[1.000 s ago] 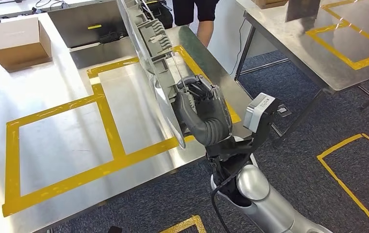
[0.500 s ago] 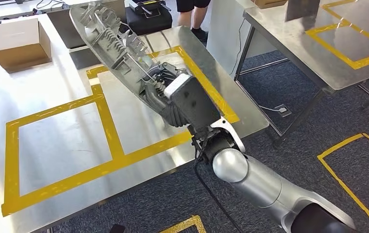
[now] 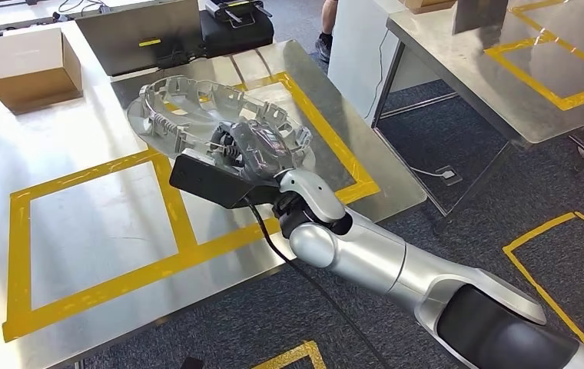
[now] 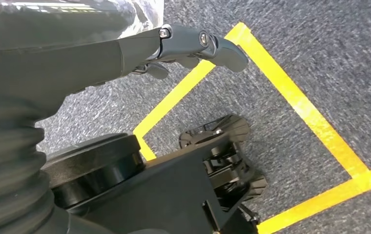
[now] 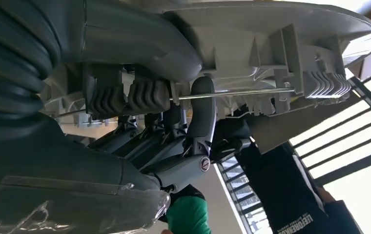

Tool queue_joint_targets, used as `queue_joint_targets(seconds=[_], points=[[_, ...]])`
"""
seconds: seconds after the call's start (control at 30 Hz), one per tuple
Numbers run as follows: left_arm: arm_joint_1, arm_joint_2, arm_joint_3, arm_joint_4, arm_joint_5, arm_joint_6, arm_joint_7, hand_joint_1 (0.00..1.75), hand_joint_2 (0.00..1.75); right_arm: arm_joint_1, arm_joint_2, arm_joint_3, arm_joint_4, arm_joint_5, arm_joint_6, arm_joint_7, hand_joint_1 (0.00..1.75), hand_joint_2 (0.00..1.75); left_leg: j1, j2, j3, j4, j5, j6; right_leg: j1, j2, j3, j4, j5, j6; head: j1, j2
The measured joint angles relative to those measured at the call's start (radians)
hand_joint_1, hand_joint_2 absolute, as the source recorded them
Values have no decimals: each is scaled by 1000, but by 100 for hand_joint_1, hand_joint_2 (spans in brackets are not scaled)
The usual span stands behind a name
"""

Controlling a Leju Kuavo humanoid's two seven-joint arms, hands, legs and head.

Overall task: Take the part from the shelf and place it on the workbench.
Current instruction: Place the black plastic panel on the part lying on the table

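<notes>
The robot's right arm reaches forward and to the left across the near edge of the workbench (image 3: 81,146), its silver forearm stretched low over the steel top with a black box at the wrist. The right hand (image 3: 247,146) is wrapped around the part (image 3: 189,115), a pale grey plastic piece, round, ribbed and open like a frame. The part lies nearly flat, ribbed side up, over the yellow tape (image 3: 166,177) that marks squares on the bench, mostly within the farther square; whether it rests on the steel or hangs just above it I cannot tell. In the right wrist view the dark fingers (image 5: 200,112) curl up and hook over a thin metal rod (image 5: 242,91) running along the part's underside, with the thick thumb pressed against the grey shell, so the grip is firm. The left hand (image 4: 174,46) hangs down over grey carpet and a yellow tape outline, holding nothing, its fingers lying together and lightly bent, not clenched. A cardboard box (image 3: 31,68) sits at the far left corner of the bench, well apart from the part, and a second steel table (image 3: 504,84) stands off to the right.
</notes>
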Motion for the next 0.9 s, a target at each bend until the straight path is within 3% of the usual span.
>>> queue_joint_targets(seconds=[0.47, 0.6, 0.7, 0.83, 0.9], points=[[32, -6, 0, 10, -5, 44, -34, 0, 175, -15, 44, 76, 261, 214, 14, 109, 175, 175, 0, 0, 0, 0, 0, 0, 0, 0, 0, 0, 0, 0, 0, 0], [38, -9, 0, 12, -9, 42, -37, 0, 175, -13, 45, 83, 303, 236, 26, 122, 0, 0, 0, 0, 0, 0, 0, 0, 0, 0, 0, 0, 0, 0, 0, 0], [40, -12, 0, 13, -15, 46, -45, 0, 175, -11, 45, 83, 318, 251, 33, 123, 0, 0, 0, 0, 1, 0, 0, 0, 0, 0, 0, 0, 0, 0, 0, 0], [40, -16, -1, 15, -16, 52, -55, 0, 0, -6, 45, 82, 329, 261, 40, 123, 0, 0, 0, 0, 1, 0, 0, 0, 0, 0, 0, 0, 0, 0, 0, 0], [40, -17, -2, 16, -13, 49, -57, 0, 0, -2, 45, 82, 333, 264, 42, 123, 0, 0, 0, 0, 1, 0, 0, 0, 0, 0, 0, 0, 0, 0, 0, 0]])
